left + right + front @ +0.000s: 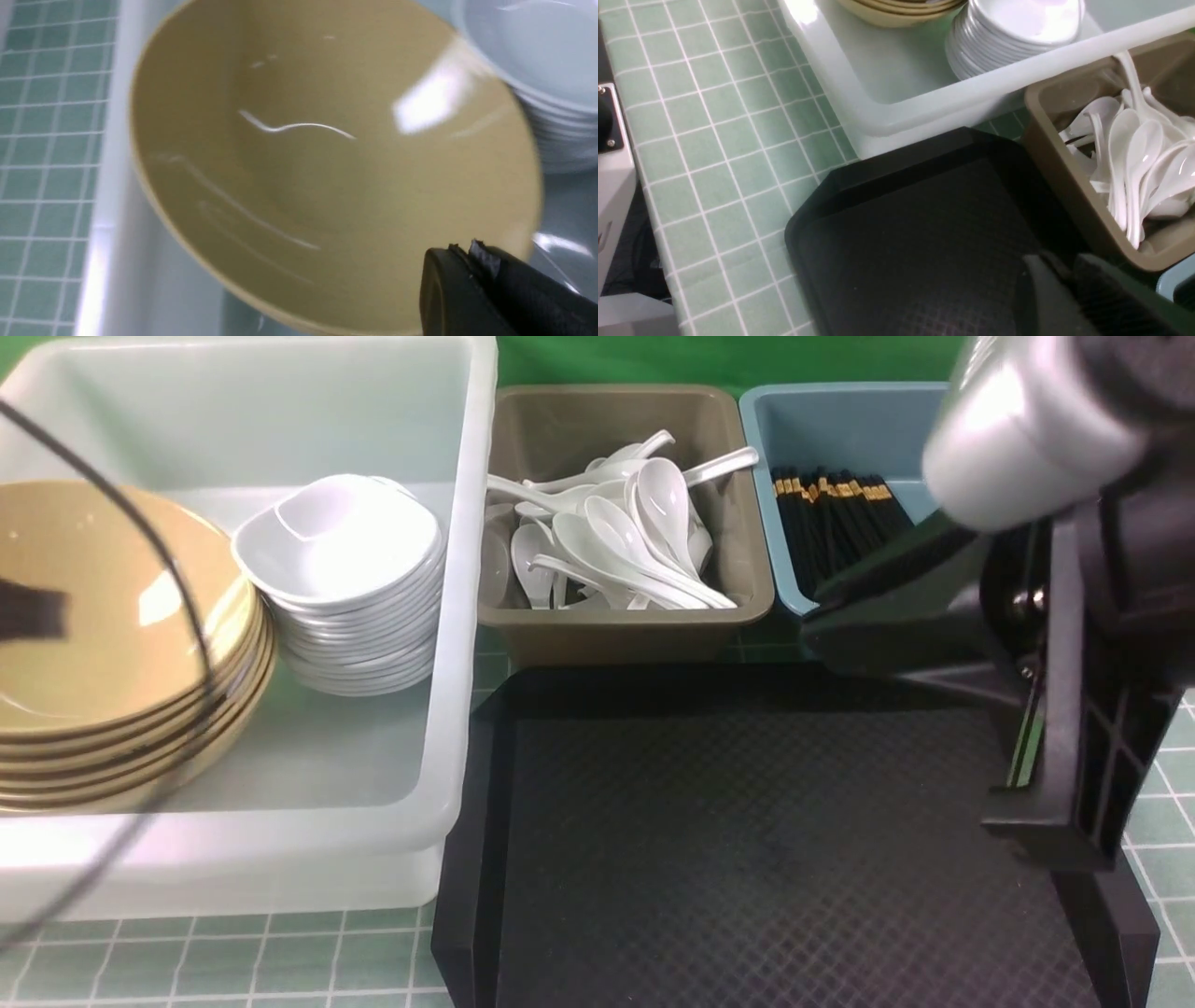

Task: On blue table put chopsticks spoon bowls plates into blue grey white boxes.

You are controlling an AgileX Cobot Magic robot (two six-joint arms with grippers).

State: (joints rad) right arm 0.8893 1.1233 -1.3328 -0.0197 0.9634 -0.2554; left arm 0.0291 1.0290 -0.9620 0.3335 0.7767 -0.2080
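Note:
A stack of yellow bowls (93,616) and a stack of white plates (345,541) stand side by side in the white box (467,616). White spoons (625,541) lie piled in the grey box (616,621). Black chopsticks (831,513) fill the blue box (775,429). My left gripper (462,249) hangs shut and empty over the top bowl (303,163), close to the plates (551,46). My right gripper (810,621) points left above the black tray's far right corner, in front of the blue box. Its jaws (1057,261) stand a narrow gap apart with nothing between them.
A black textured tray (747,849) lies in front of the grey and blue boxes, its surface bare. The tiled blue table (233,961) shows in front of the white box and to the tray's right. A black cable (177,579) hangs across the bowls.

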